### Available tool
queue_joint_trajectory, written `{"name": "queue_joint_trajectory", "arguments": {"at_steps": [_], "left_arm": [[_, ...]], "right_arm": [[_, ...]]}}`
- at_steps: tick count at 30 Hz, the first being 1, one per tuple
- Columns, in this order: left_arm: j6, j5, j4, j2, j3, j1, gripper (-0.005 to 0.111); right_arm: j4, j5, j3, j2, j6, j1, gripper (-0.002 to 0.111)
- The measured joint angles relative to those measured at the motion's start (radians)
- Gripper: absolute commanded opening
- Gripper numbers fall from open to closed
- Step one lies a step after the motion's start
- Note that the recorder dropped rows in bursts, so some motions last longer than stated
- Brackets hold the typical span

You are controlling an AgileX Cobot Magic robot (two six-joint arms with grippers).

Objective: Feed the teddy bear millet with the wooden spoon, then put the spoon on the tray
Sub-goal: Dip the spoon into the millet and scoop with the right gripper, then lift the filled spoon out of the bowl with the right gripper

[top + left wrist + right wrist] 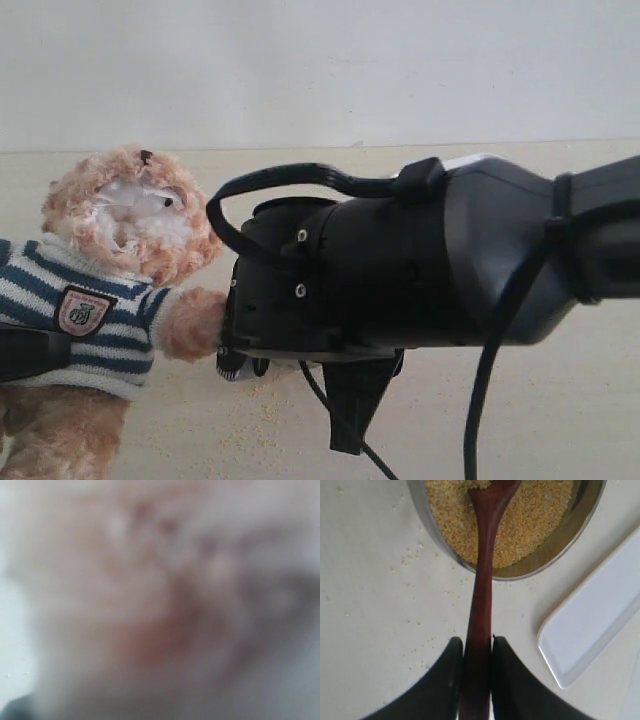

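The teddy bear [120, 230] in its striped sweater stands at the left of the exterior view. A black finger of my left gripper [25, 352] lies across its belly. The left wrist view is only a blur of tan fur [150, 580], with no fingers showing. My right gripper [477, 642] is shut on the handle of the wooden spoon [482, 570]. The spoon's bowl dips into the millet [535, 520] in the metal bowl [555, 555]. The white tray [600, 625] lies beside that bowl. Spoon, bowl and tray are hidden in the exterior view.
The bulky black right arm [400, 270] with its cables fills the middle of the exterior view, close to the bear's paw [195, 322]. Loose millet grains [250, 420] are scattered over the pale tabletop [370, 605]. A white wall stands behind.
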Motion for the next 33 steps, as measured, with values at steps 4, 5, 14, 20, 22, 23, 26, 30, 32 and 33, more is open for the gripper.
{"name": "queue_joint_trajectory", "arguments": {"at_steps": [4, 5, 14, 20, 22, 23, 26, 30, 32, 33], "left_arm": [[0.000, 0.000, 0.000, 0.000, 0.000, 0.000, 0.005], [0.000, 0.000, 0.000, 0.000, 0.000, 0.000, 0.005], [0.000, 0.002, 0.000, 0.000, 0.000, 0.000, 0.005], [0.000, 0.002, 0.000, 0.000, 0.000, 0.000, 0.005], [0.000, 0.002, 0.000, 0.000, 0.000, 0.000, 0.005], [0.000, 0.002, 0.000, 0.000, 0.000, 0.000, 0.005], [0.000, 0.002, 0.000, 0.000, 0.000, 0.000, 0.005], [0.000, 0.002, 0.000, 0.000, 0.000, 0.000, 0.005], [0.000, 0.002, 0.000, 0.000, 0.000, 0.000, 0.005], [0.000, 0.002, 0.000, 0.000, 0.000, 0.000, 0.005]], "right_arm": [[0.020, -0.009, 0.000, -0.027, 0.007, -0.019, 0.001], [0.028, -0.011, 0.000, -0.036, 0.007, -0.027, 0.001], [0.214, -0.072, 0.000, -0.099, 0.007, -0.114, 0.001], [0.338, -0.100, 0.000, -0.103, -0.012, -0.168, 0.001], [0.393, -0.111, 0.000, -0.110, -0.030, -0.191, 0.001], [0.408, -0.115, 0.000, -0.115, -0.030, -0.199, 0.001], [0.479, -0.141, 0.000, -0.166, -0.047, -0.247, 0.001], [0.639, -0.151, 0.052, -0.257, -0.136, -0.292, 0.001], [0.735, -0.177, 0.102, -0.314, -0.176, -0.309, 0.001], [0.779, -0.201, 0.134, -0.346, -0.196, -0.333, 0.001]]}}
